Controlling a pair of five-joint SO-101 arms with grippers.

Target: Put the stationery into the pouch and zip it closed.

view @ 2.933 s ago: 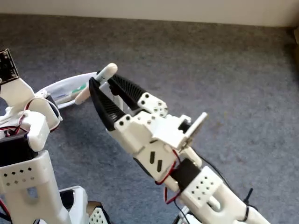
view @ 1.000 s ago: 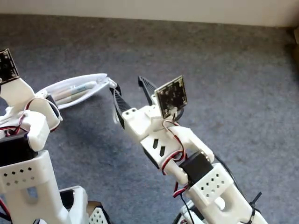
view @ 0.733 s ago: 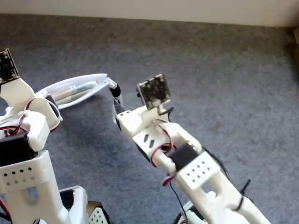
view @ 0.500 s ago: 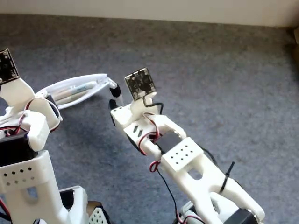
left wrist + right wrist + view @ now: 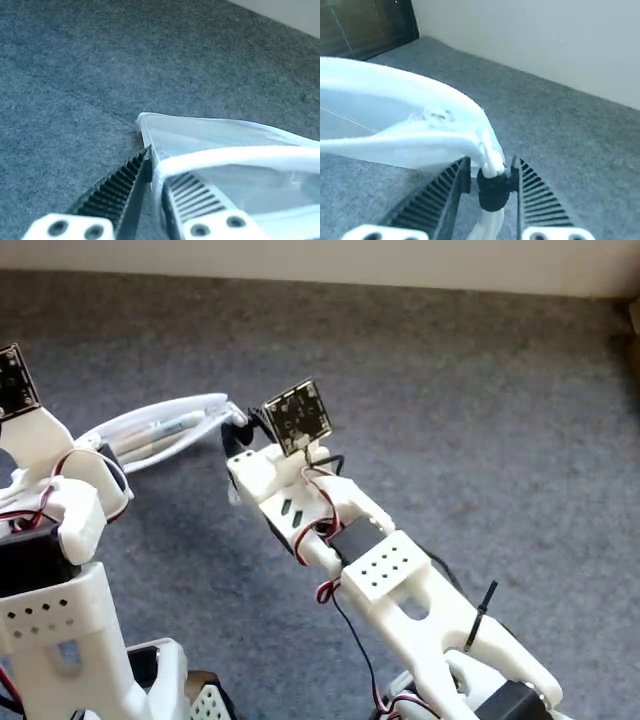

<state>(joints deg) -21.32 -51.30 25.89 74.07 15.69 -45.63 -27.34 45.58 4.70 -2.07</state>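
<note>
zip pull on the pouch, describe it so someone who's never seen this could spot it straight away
Above the grey carpet the left claw holds a clear white pouch. At one end of it, between the fingers of the right claw, sits the zip pull. It is a small black knob on a white cord, the only dark piece on the pale pouch.

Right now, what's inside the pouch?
Through the pouch wall, two pen-like pieces lie lengthwise. The left arm covers its near end, so anything there is hidden. The right tool is open around the zipper pull.
</note>
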